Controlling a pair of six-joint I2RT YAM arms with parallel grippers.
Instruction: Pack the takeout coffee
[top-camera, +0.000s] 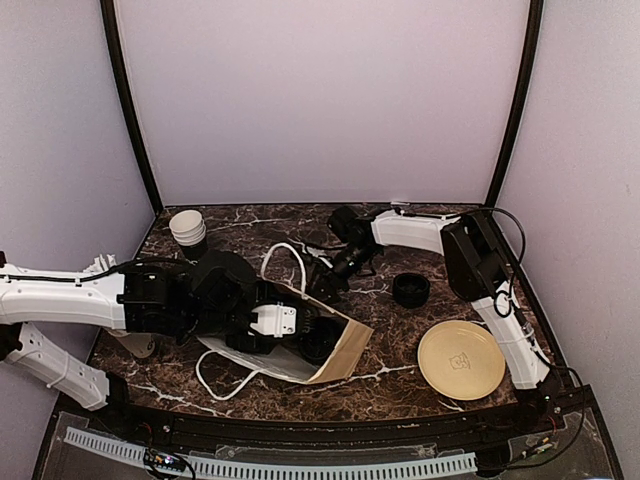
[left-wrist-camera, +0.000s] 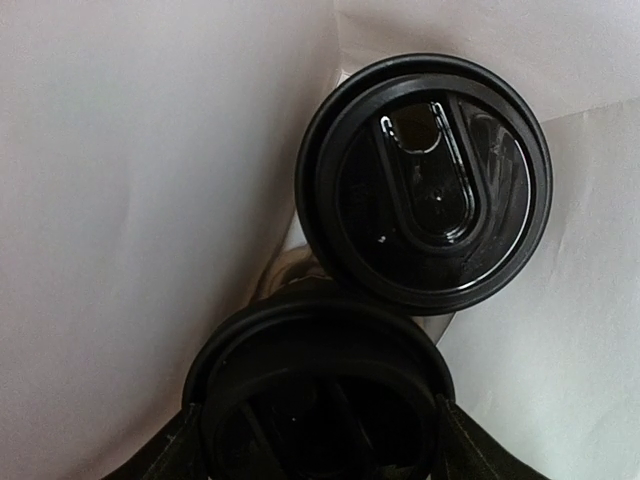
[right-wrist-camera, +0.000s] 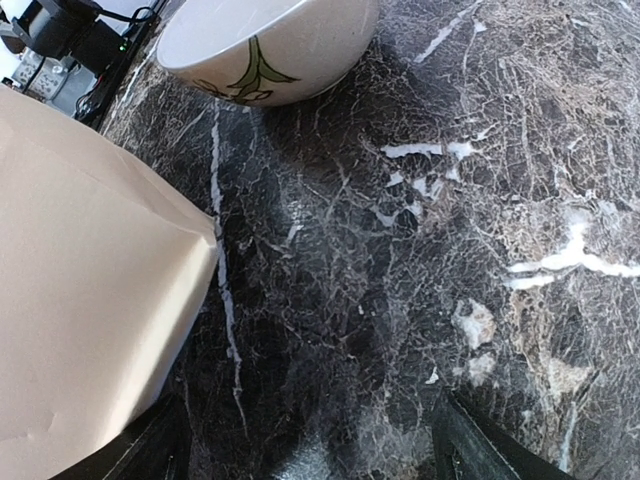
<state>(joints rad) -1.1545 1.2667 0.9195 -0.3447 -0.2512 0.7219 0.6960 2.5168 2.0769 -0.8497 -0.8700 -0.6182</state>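
Observation:
A paper bag lies on its side, its mouth toward my left arm. My left gripper reaches into it. The left wrist view shows the bag's white inside and two takeout coffee cups from above. One black lid rests deeper in the bag. The other lidded cup sits between the fingers of my left gripper, which press on both sides of it. My right gripper hovers open at the bag's far edge, holding nothing.
A lidless cup stack stands at the back left, a low stack of black lids right of centre, and a yellow plate at the front right. A white bowl with a green pattern sits beyond the bag.

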